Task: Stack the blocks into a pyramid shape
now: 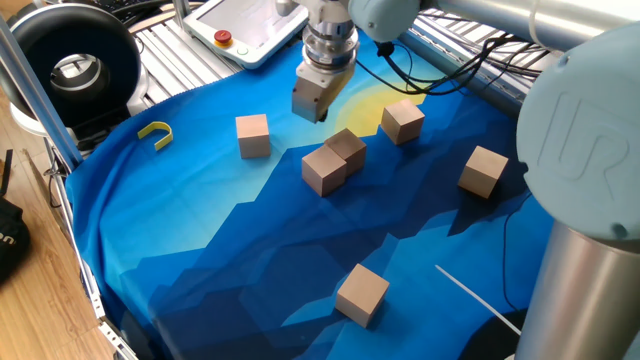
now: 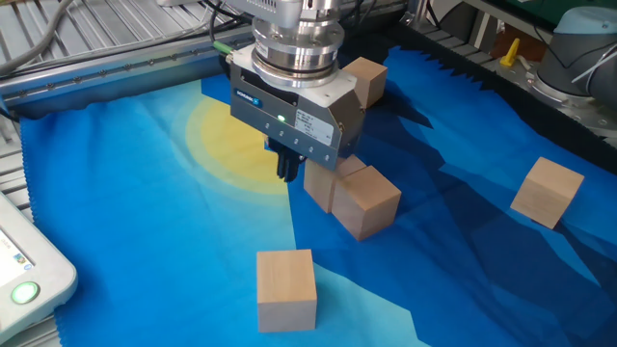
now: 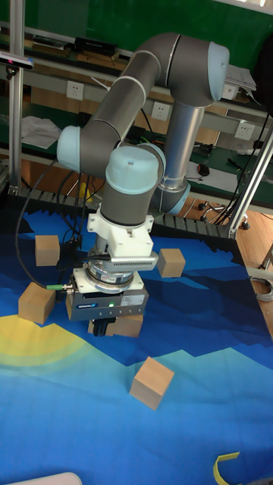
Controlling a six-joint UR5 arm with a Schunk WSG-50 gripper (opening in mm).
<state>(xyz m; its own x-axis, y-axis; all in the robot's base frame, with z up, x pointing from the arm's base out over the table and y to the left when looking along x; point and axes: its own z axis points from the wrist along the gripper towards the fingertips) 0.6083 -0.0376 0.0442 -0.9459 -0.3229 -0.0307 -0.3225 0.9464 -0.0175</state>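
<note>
Arm hovering over scattered blocks

Gripper empty, fingers look together, above the touching pair of blocks at centre; others toward nine, one, three, six o'clock; light, stiff wood; grip opposite flat faces.

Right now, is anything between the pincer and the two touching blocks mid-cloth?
Nothing visible. The pincer hangs empty just beside the touching pair of blocks, with only bare blue cloth between. The other blocks and the yellow hook lie well aside.
</note>
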